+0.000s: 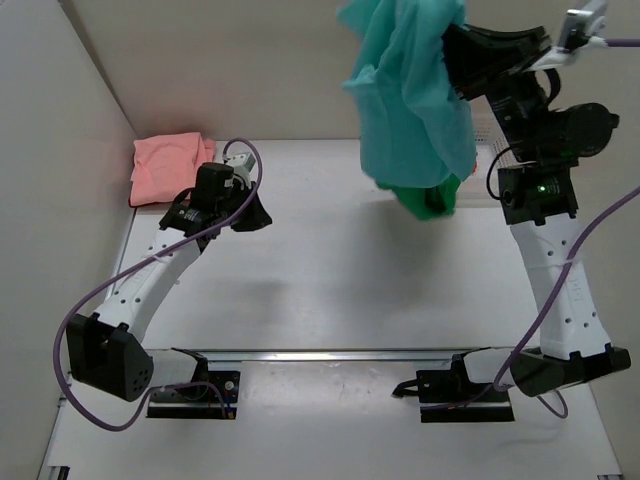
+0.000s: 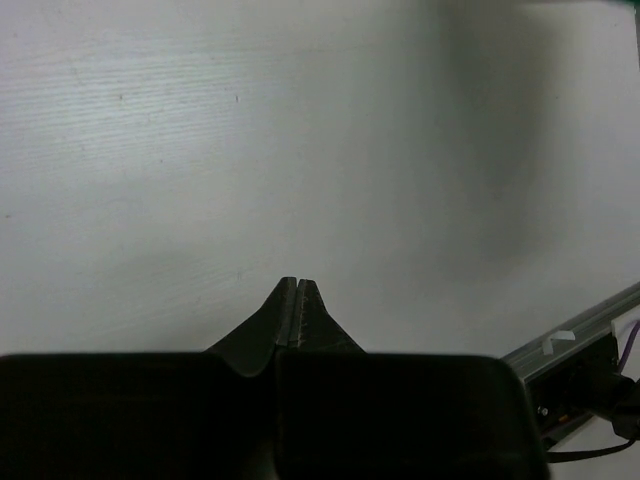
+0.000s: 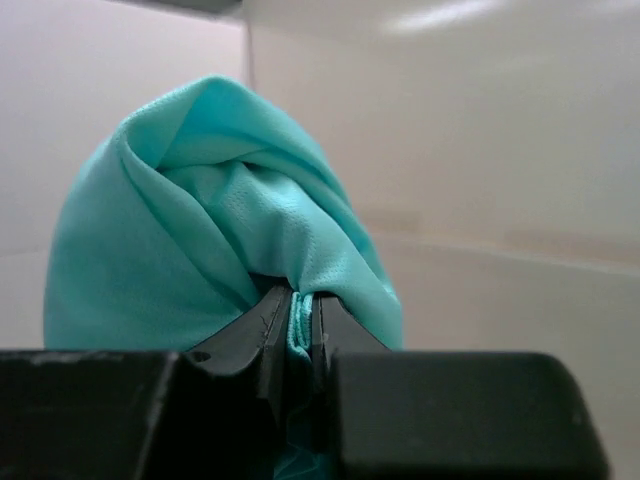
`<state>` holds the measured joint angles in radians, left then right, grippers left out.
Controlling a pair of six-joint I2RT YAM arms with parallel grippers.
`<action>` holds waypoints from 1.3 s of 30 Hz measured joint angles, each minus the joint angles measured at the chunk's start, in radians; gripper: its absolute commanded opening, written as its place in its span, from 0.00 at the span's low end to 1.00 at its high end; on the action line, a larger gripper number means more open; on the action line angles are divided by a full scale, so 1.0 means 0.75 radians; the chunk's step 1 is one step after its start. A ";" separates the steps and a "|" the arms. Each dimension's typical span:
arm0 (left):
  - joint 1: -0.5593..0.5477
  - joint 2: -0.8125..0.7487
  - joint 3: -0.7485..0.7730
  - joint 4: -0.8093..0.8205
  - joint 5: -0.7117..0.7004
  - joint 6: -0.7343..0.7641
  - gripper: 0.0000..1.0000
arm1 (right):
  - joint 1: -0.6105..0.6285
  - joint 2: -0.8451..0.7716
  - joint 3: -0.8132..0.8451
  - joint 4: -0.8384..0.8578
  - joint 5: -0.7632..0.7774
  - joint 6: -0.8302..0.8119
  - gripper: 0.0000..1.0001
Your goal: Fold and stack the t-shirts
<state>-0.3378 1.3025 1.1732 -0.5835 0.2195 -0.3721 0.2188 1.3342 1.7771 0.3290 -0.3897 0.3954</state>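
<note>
My right gripper [image 1: 450, 40] is shut on the teal t-shirt [image 1: 410, 100] and holds it high at the back right, the cloth hanging down in folds. In the right wrist view the teal t-shirt [image 3: 210, 230] bulges over my right gripper [image 3: 300, 305], a fold pinched between the jaws. A dark green t-shirt [image 1: 432, 198] shows just below the teal one. The salmon pink t-shirt [image 1: 170, 168] lies folded at the back left. My left gripper [image 1: 255, 212] is shut and empty, low over the table right of the pink shirt; it also shows in the left wrist view [image 2: 298, 285].
A white mesh basket [image 1: 488, 140] peeks out behind the right arm at the back right. Walls enclose the table [image 1: 330, 290] at the left and back. A metal rail [image 1: 330, 353] runs between the arm bases.
</note>
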 measured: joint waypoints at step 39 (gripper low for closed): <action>0.393 0.195 0.232 0.365 0.453 -0.762 0.59 | 0.304 0.367 -0.091 -0.695 -0.465 -0.204 0.52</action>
<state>-0.0433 1.4487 1.3472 -0.3096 0.5591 -0.9440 0.4465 1.6096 1.7088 -0.1921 -0.7383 0.2420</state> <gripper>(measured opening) 0.579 0.261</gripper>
